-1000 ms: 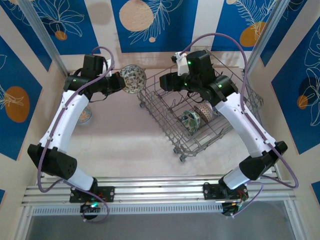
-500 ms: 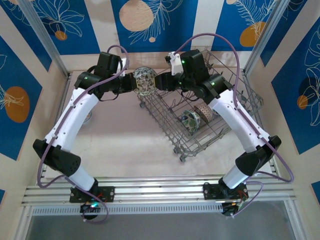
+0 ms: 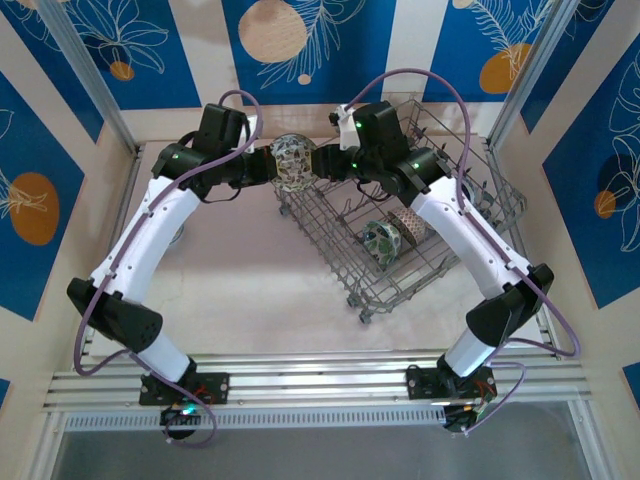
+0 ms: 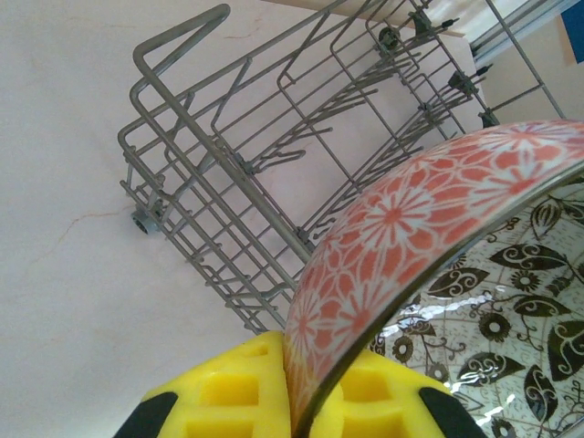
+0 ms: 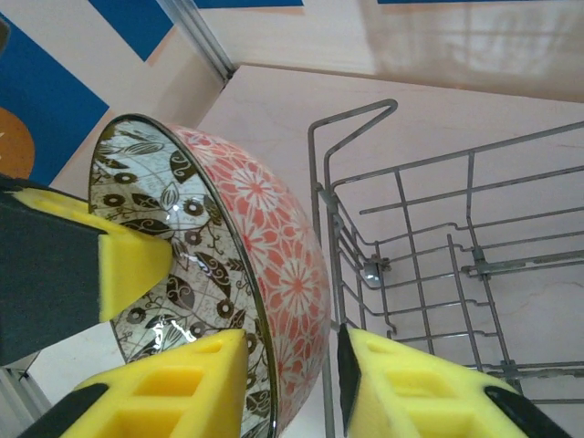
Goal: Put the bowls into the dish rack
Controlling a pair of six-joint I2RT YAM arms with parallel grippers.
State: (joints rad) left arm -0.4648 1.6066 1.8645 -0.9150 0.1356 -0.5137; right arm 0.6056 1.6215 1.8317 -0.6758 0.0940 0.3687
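Right gripper (image 5: 290, 354) has come to straddle left gripper's (image 4: 306, 370) bowl (image 5: 274, 237).

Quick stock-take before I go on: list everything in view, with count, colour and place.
held bowl: one, pink-red floral outside, dark leaves inside, in the air between the arms, by the rack's far-left corner.
bowls in rack: at least three, one green patterned, one paler, one partly hidden by the right arm, on edge near the rack's middle.
dish rack: one, grey wire, right half of the table, set at an angle.
table: one, pale cream.
wall panels: blue, white leaves, orange discs, around the table.
arms: two, white and black.
left fingers: yellow, shut on the held bowl's rim.
right fingers: yellow, either side of that bowl's wall; grip unclear.
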